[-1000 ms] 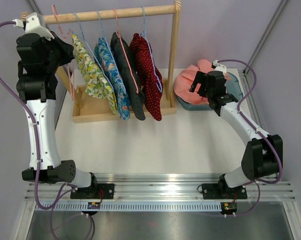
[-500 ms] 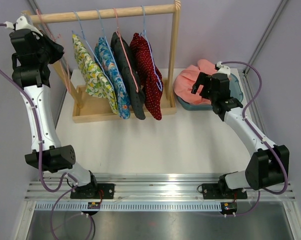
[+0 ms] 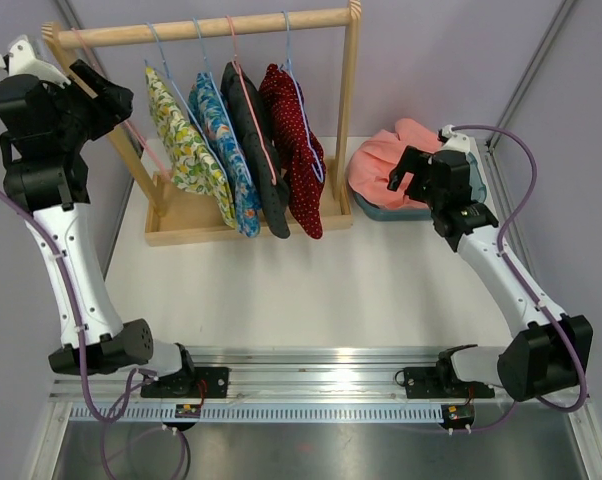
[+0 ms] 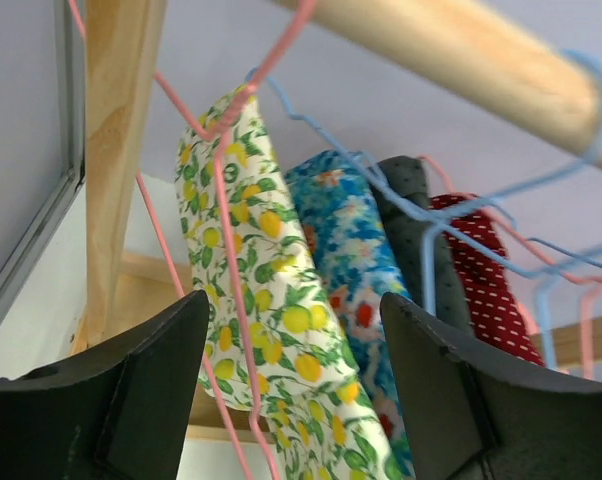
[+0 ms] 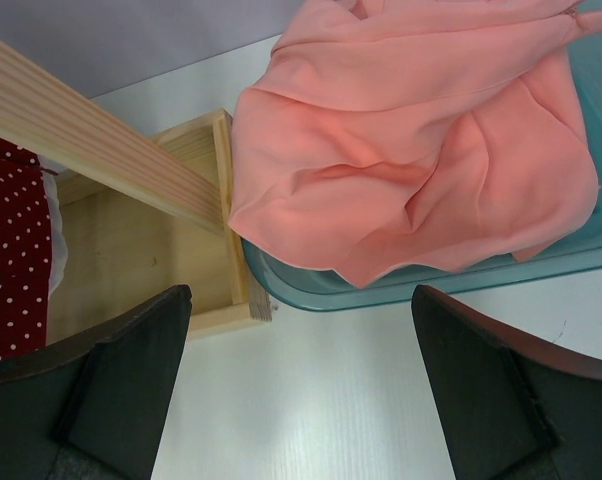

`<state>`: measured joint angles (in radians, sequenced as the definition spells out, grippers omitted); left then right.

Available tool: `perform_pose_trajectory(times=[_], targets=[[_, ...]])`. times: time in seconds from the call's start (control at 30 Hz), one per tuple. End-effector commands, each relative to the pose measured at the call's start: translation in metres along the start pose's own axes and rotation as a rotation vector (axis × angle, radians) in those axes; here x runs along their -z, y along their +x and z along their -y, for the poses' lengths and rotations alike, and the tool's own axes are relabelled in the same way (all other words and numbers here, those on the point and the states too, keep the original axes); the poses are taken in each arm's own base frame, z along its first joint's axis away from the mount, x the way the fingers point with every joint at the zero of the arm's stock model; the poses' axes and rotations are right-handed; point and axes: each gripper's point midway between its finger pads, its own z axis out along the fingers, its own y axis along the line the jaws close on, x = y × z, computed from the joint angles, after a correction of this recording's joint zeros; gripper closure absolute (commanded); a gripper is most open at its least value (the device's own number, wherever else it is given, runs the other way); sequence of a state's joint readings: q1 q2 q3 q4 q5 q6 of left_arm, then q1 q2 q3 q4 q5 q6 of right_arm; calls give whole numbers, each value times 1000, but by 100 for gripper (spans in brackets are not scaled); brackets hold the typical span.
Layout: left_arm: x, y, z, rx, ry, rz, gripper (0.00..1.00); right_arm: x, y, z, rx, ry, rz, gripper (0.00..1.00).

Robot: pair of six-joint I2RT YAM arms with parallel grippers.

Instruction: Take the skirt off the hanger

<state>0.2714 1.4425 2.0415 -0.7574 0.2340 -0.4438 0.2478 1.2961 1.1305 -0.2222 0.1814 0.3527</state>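
Two arms rise from the near edge of the white table. At about 2 o'clock, the right gripper hangs over the near-left rim of a teal basin, its fingers spread wide with nothing between them. The salmon-pink skirt lies crumpled in that basin, free of any hanger. One fold spills over the rim toward the wooden rack at the basin's 9 o'clock. At 10 o'clock, the left gripper is held high beside the rack's left post, fingers well apart. The wrist camera shows a bare pink hanger lined up with the gap between them. Whether either finger touches the wire cannot be told. Beyond, toward 12 o'clock, four garments hang side by side from the rod. From the left they are a lemon-print piece, a blue floral piece, a dark dotted piece and a red polka-dot piece.
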Motion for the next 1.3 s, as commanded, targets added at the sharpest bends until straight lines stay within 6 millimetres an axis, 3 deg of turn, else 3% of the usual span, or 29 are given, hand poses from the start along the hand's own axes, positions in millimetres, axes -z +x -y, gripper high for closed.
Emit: perform_pose_trajectory(times=[0.0,0.17,0.4,0.5,0.63,0.73,0.83,0.93,1.07,1.27], targets=[[45,-28,46,-29,157,88,31,14,-7,-4,-13,-30,16,0],[53,-17,87,-28,285,57,36,23,-9,-5,-21,-42,20,0],[12,29,117,-28,293,-58,45,35,-11,-1,-20,-37,31,0],[-10,46,118,-40,245,-80,48,41,-13,2,-6,-25,38,0],[-41,65,104,-35,128,-100,54,51,-15,7,8,-11,49,1],[-54,73,95,-42,61,-102,57,56,-17,10,18,-4,57,1],[-54,77,90,-35,35,-109,58,60,-18,10,21,-6,59,1],[-46,77,99,-43,78,-97,57,61,-16,9,17,-16,53,0],[-30,66,113,-57,133,-60,55,58,-12,7,11,-24,40,1],[-10,46,119,-61,151,-15,54,57,-8,7,11,-27,36,1]])
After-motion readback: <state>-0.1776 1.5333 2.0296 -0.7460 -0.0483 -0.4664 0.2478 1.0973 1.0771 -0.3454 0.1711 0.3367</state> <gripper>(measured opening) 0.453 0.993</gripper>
